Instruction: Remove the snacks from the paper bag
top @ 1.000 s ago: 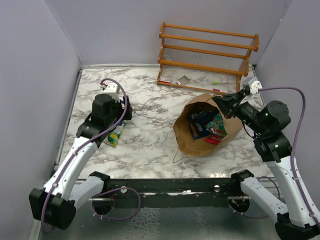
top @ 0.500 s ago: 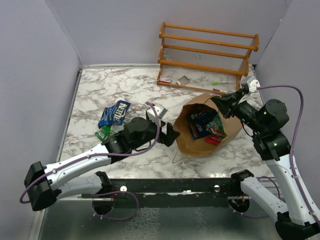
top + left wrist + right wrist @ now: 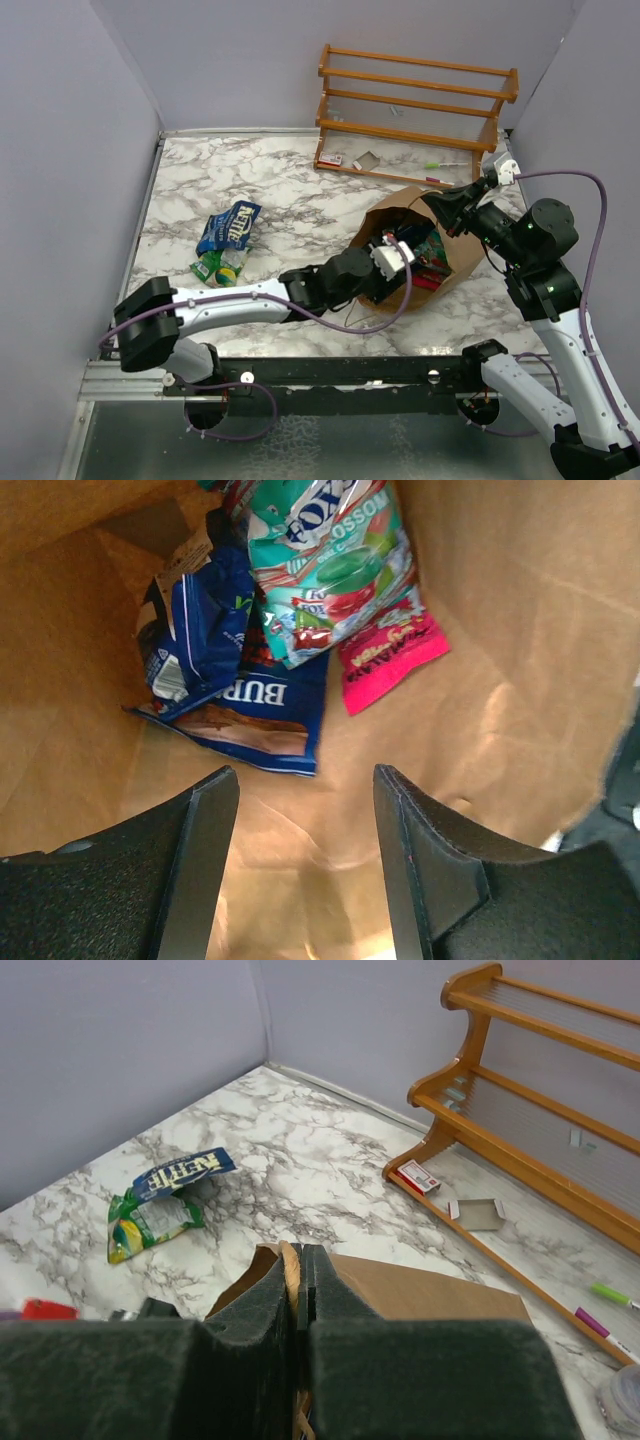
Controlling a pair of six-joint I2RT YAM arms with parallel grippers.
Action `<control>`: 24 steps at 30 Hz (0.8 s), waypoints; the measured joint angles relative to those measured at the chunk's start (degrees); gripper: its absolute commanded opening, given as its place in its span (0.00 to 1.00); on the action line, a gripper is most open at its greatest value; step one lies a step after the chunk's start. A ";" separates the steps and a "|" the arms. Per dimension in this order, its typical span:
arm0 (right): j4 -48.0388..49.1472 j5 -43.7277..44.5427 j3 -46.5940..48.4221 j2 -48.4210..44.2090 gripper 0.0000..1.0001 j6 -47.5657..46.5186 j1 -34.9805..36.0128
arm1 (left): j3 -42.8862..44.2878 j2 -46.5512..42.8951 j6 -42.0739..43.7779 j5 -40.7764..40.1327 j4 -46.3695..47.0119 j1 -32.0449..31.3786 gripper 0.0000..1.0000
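Observation:
The brown paper bag point(image 3: 462, 268) lies tilted on the marble, its mouth facing the left arm. My right gripper point(image 3: 432, 203) is shut on the bag's handle and holds the bag open. My left gripper point(image 3: 405, 262) reaches into the mouth, open, with nothing between its fingers point(image 3: 305, 780). Ahead of it inside the bag lie snacks: a teal-red packet point(image 3: 330, 570), two dark blue packets point(image 3: 205, 620) point(image 3: 265, 715) and a pink-red one point(image 3: 390, 655). Out on the table at the left lie a dark blue packet point(image 3: 230, 226) and a green-yellow packet point(image 3: 218, 266).
An orange wooden rack point(image 3: 415, 110) stands at the back against the wall, with a small red-white box point(image 3: 333, 160), a grey scrap point(image 3: 365, 158) and a pen point(image 3: 445, 163) at its foot. Grey walls close in the left, back and right sides.
My left arm swung from the table's left side across to the bag and put its gripper into the mouth, leaving two packets behind on the table. The right gripper kept its hold on the bag's handle.

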 measured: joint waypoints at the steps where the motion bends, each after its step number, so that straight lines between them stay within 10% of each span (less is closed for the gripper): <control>1: 0.00 -0.04 0.00 0.00 0.02 0.00 0.00 | 1.20 1.90 1.79 -0.26 -0.09 0.00 0.56; 9: 0.02 -0.26 0.00 0.00 0.02 0.39 0.00 | 6.75 13.55 14.29 -3.65 2.25 0.74 0.52; 24: 0.48 -1.31 0.00 0.00 0.02 1.33 0.00 | 11.87 28.79 24.92 -9.75 17.00 5.11 0.79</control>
